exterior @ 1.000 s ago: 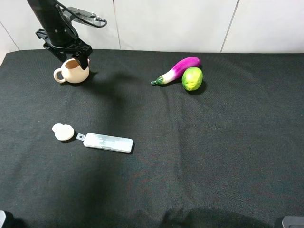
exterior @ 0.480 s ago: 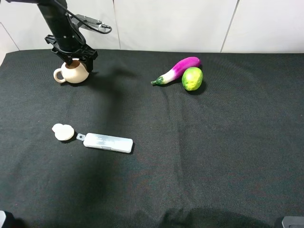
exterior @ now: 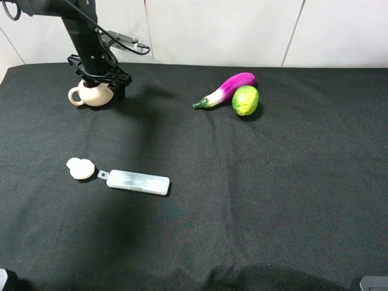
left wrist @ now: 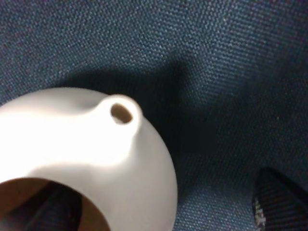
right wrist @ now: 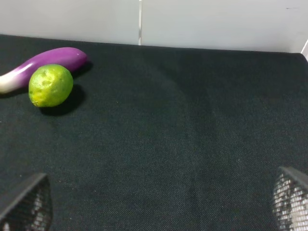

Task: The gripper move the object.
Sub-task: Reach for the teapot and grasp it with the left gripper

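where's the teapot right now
In the high view the teapot sits at the back left of the black cloth, under the open left gripper, far from the eggplant.

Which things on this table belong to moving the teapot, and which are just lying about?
In the job: left claw, teapot.
Lying about: knobbed lid, white flat case, eggplant, lime.
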Available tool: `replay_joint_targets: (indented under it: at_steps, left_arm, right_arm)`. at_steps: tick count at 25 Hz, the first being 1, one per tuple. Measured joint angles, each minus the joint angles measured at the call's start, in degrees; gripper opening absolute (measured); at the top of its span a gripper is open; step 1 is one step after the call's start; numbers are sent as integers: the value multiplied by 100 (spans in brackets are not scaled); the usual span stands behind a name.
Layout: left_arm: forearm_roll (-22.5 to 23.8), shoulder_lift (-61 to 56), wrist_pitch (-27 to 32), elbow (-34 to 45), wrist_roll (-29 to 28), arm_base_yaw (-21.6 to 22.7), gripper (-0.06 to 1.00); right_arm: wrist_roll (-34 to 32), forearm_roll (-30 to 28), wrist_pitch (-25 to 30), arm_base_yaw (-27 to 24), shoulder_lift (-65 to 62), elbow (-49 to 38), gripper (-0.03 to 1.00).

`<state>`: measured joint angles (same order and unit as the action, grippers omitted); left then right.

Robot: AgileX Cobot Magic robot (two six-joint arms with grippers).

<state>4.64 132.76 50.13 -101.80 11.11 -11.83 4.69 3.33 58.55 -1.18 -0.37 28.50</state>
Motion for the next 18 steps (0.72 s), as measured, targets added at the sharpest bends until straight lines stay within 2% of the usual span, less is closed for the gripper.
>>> replay_joint_targets:
  at_steps: [9, 18]
  left_arm:
    - [6, 83, 1, -45, 42, 0, 76]
    - [200, 103, -4, -49, 54, 0, 76]
  right_arm:
    - [0, 0, 0, 0, 0, 0, 69]
    - [0, 4, 0, 0, 0, 0, 69]
